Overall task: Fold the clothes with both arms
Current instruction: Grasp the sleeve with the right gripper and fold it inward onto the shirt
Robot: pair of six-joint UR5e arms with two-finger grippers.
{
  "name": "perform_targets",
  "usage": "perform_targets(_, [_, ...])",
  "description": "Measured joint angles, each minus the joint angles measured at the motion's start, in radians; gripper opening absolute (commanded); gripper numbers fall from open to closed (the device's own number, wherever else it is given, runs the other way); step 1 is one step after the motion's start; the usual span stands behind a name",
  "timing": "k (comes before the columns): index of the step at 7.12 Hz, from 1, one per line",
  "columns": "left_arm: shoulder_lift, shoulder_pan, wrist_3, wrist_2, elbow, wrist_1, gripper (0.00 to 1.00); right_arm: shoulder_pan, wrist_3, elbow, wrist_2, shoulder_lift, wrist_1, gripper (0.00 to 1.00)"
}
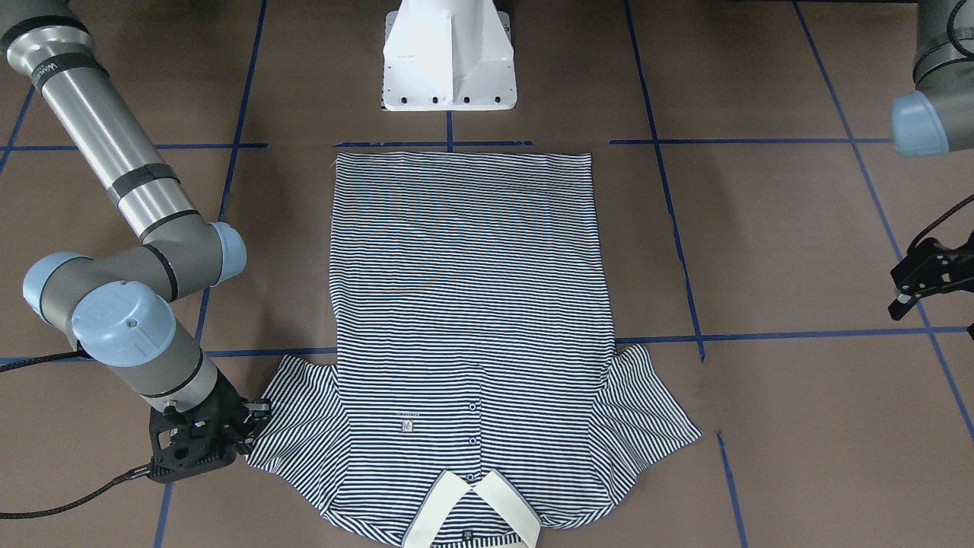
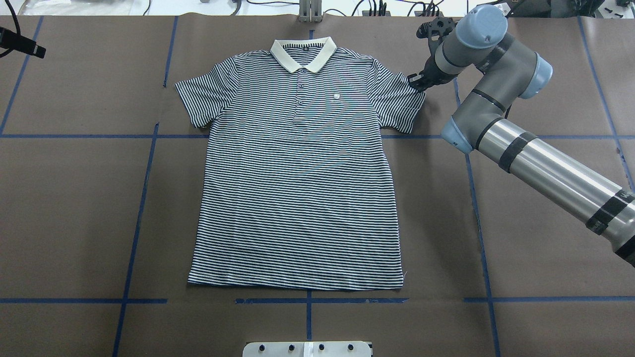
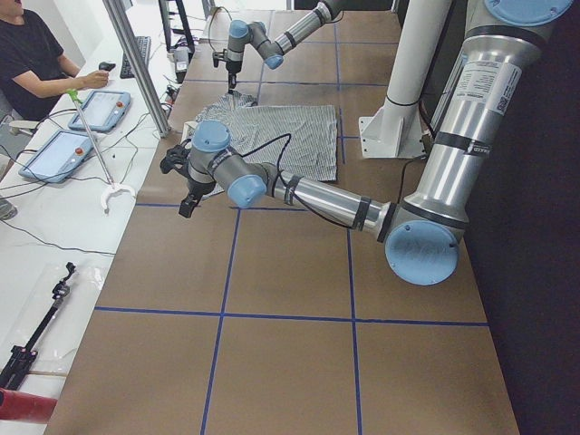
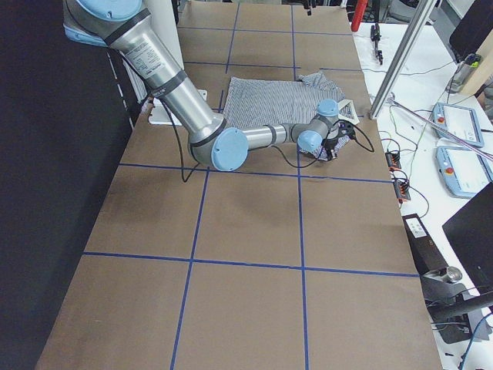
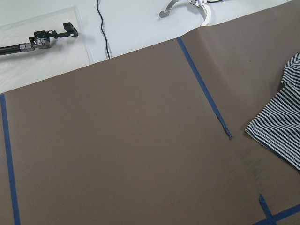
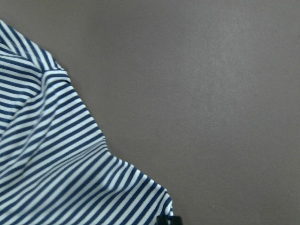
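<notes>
The navy-and-white striped polo shirt (image 2: pixel 297 188) lies flat and face up on the brown table, its cream collar (image 2: pixel 302 53) at the far side. My right gripper (image 2: pixel 415 82) is down at the outer corner of the shirt's sleeve (image 2: pixel 402 101). It appears shut on the sleeve's hem; the right wrist view shows a fingertip (image 6: pixel 164 219) at that hem. It also shows in the front view (image 1: pixel 257 415). My left gripper (image 1: pixel 934 316) hovers open and empty, well off the other sleeve (image 1: pixel 647 418), which shows at the edge of the left wrist view (image 5: pixel 281 131).
The white pedestal block (image 1: pixel 449 68) stands by the shirt's bottom hem. Blue tape lines (image 2: pixel 144 198) cross the brown paper. Beyond the far edge is a white bench with tablets (image 3: pixel 63 149), cables and tools, and an operator (image 3: pixel 32 54).
</notes>
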Motion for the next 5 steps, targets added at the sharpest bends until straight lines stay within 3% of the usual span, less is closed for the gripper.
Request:
perform_targets(3, [-0.004, 0.0, -0.017, 0.0, 0.003, 0.0, 1.0, 0.001, 0.001, 0.134, 0.125, -0.009, -0.026, 0.0])
perform_targets(5, [-0.004, 0.0, -0.018, 0.0, 0.007, -0.001, 1.0, -0.028, 0.062, 0.152, 0.129, 0.055, -0.076, 0.0])
